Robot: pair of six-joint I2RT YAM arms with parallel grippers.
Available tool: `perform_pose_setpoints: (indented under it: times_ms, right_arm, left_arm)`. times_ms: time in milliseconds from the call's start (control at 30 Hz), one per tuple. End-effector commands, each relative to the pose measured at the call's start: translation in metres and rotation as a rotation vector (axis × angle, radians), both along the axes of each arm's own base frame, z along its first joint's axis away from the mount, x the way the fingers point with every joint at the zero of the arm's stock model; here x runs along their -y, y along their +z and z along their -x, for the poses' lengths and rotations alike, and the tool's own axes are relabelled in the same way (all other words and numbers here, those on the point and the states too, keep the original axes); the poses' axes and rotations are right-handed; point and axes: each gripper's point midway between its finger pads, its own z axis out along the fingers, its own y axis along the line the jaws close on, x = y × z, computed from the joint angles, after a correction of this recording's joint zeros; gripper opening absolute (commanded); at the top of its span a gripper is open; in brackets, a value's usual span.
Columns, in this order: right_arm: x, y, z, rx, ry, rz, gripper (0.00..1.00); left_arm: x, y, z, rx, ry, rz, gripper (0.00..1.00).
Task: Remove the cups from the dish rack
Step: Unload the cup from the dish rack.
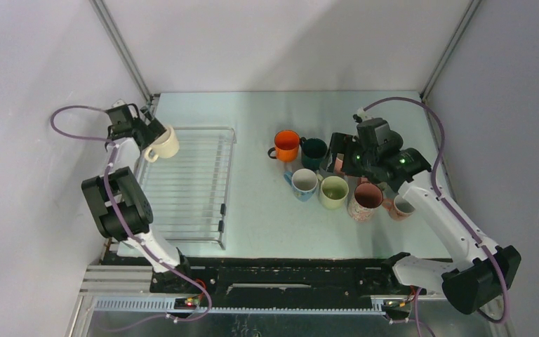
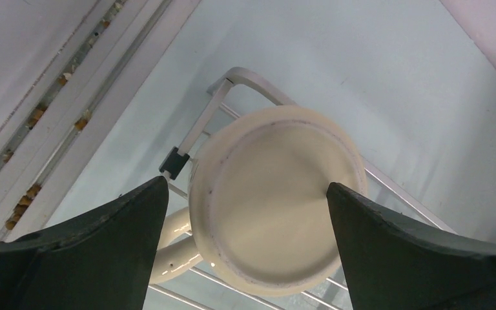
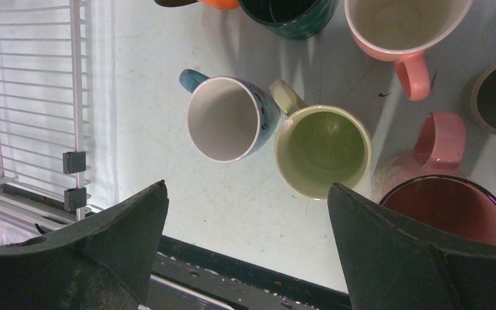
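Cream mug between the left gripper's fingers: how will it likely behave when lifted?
The cream mug looks rigid and glossy, so it may slip in the left gripper. Round-sided, it would probably roll if dropped on the dish rack.

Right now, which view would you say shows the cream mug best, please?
The left wrist view: the cream mug fills the frame inside the left pincer, over the dish rack. The top external view shows it small, handle included. The right wrist view catches at most a cream sliver.
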Motion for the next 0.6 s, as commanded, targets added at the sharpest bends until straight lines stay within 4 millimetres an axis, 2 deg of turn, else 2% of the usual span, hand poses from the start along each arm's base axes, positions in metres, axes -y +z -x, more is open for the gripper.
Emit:
perform_pose_setpoints:
  times_ms: [0, 567]
  right_arm:
    - [-0.005, 0.014, 0.002, 0.057, 0.019, -0.023, 1.00]
    - [-0.016, 0.017, 0.010, 0.072, 0.049, -0.037, 1.00]
  left_arm:
    - [0.016, 0.011, 0.006, 0.069, -0.018, 0.062, 1.00]
    - [0.038, 0.013, 0.044, 0.087, 0.035, 0.114, 1.00]
